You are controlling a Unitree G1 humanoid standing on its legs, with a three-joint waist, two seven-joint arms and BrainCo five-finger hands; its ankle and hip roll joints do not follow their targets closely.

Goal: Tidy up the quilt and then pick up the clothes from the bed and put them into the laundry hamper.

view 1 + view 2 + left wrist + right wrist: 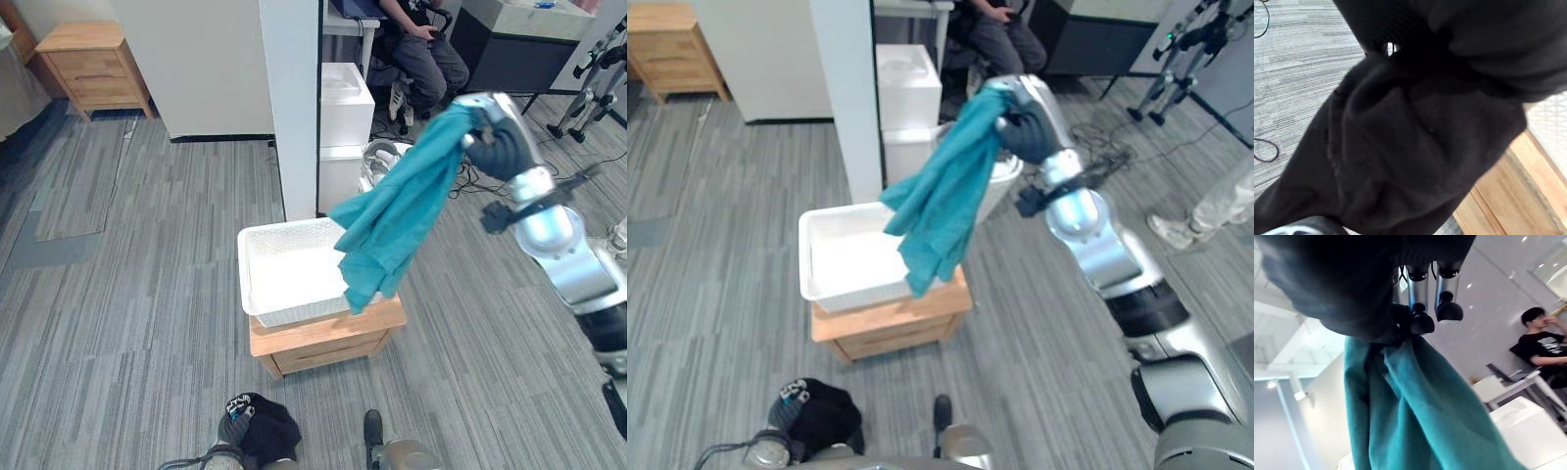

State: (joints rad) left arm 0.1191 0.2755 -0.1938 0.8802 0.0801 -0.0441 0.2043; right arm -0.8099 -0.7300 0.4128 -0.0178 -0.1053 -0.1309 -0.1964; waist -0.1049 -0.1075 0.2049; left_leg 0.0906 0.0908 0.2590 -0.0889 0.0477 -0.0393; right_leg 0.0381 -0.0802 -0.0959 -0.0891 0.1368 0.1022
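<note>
1. No readable writing shows on anything.
2. The right robot hand, raised at 2 o'clock, has its fingers clenched on a teal cloth garment, which hangs down over the 3 o'clock rim of the white woven plastic laundry hamper on a low wooden bench.
3. The left robot hand, at 6 o'clock, is buried in a black fabric garment; its fingers are clenched.

Matt teal cloth, white plastic hamper, wooden stand.
</note>
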